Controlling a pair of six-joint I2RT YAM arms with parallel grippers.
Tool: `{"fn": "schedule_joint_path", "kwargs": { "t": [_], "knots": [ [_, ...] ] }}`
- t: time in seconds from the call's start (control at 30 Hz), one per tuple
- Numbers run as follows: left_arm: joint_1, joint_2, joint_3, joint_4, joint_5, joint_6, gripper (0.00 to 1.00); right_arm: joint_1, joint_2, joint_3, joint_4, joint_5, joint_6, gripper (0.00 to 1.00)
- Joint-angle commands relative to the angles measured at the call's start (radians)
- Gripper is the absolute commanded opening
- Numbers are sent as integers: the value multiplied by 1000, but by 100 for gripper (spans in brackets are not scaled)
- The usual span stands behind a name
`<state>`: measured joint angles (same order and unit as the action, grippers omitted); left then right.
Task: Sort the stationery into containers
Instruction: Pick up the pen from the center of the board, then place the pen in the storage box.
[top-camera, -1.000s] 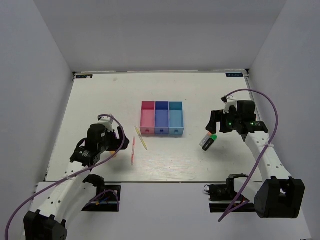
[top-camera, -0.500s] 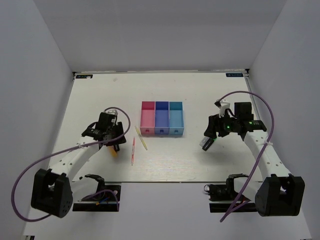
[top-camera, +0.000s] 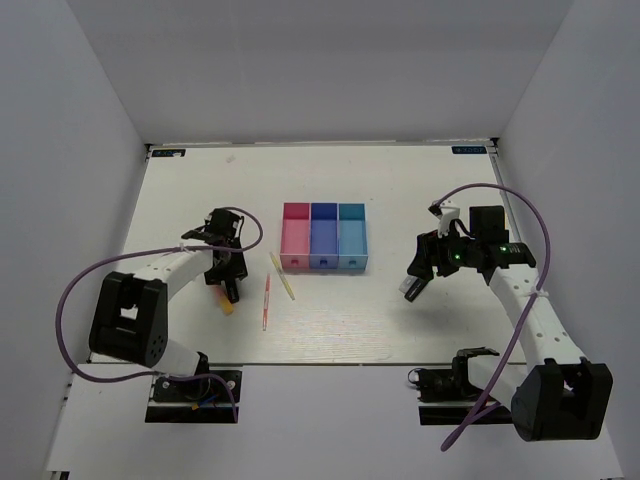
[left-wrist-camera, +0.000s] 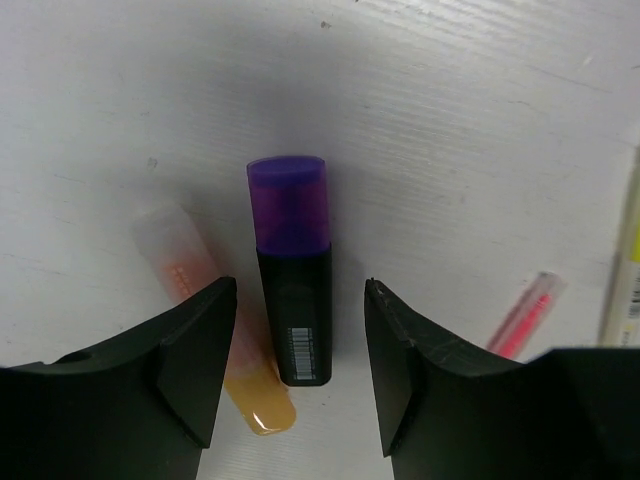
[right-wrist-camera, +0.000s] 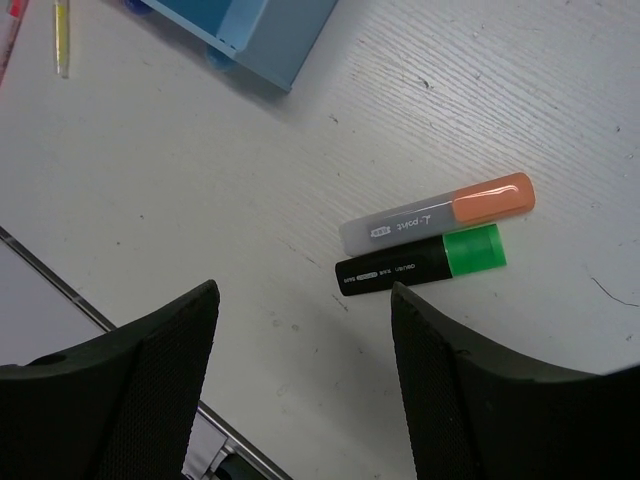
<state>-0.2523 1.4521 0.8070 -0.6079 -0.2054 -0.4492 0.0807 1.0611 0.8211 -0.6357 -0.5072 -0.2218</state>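
**Top view.** Three bins are joined in a row at frame centre: pink bin, blue bin and teal bin, left to right, long axes running up-down the frame.
- Two thin pens lie below-left of the pink bin.
  - Yellow pen slants from upper left to lower right.
  - Red pen is close to vertical, near the yellow one and not touching it.
- Left pincer sits low over the worktop, left of the pens. An orange marker pokes out under it.
- Right pincer is to the right of the teal bin, apart from it.

**Left wrist.** Two markers.
- Purple marker has its long axis straight up the frame, cap toward the top.
- The pincer is released and straddles it, with a gap on each side.
- The orange marker lies just left of it, tilted, with its clear body to the upper left and its orange end at lower centre. The left finger covers part of it.
- One end of each pen shows at the right edge.

**Right wrist.** Two markers lie right of centre, touching along their sides, long axes near level and rising slightly to the right.
- Green marker has a black body and its green cap at the right.
- Grey-orange marker lies above it, orange end at the right.
- The pincer is released with nothing between its fingers, and both markers lie beyond the tips.
- A corner of the teal bin shows at the top, and the pen ends are in the upper left corner.
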Motion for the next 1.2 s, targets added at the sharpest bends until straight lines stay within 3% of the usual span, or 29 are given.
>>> {"fn": "schedule_joint_path", "kwargs": {
  "t": [0.0, 0.13, 0.23, 0.37, 0.4, 0.57, 0.63, 0.73, 0.93, 0.97, 1.0, 1.03, 1.07, 1.17],
  "knots": [
    [5, 25, 44, -1, -37, 4, 65, 4, -32, 38, -21, -30, -17, 72],
    [4, 71, 43, 28, -38, 0, 63, 2, -35, 36, -19, -28, -22, 72],
    [4, 102, 29, 54, -42, -8, 56, 4, -35, 36, -18, -33, -19, 72],
    [4, 123, 0, 71, -49, -23, 37, 1, -38, 36, -19, -34, -16, 72],
    [2, 122, -3, 71, -54, -26, 28, -1, -36, 36, -16, -34, -16, 72],
    [-31, 54, 30, 53, -58, -28, 11, 2, -36, 32, -16, -33, -13, 72],
    [-66, -7, 60, 31, -58, -17, 8, 2, -35, 30, -13, -34, -13, 72],
    [-105, -67, 218, -7, -32, -6, 6, 4, -32, 32, -13, -36, -14, 72],
    [-205, -9, 461, -52, 3, 17, 5, 1, -29, 29, -9, -30, -16, 70],
    [-220, 29, 483, -56, 7, 17, 5, 2, -26, 27, -9, -30, -11, 67],
    [-234, 68, 523, -56, 20, 15, 5, 1, -24, 27, -10, -28, -13, 43],
    [-249, 86, 575, -58, 21, 11, 5, 4, -23, 27, -10, -31, -11, 27],
    [-261, 129, 587, -58, 23, 10, 5, 4, -23, 27, -9, -33, -8, 0],
    [-278, 235, 652, -49, 12, 3, 8, 2, -26, 24, -10, -31, -4, 0]
  ]
}}
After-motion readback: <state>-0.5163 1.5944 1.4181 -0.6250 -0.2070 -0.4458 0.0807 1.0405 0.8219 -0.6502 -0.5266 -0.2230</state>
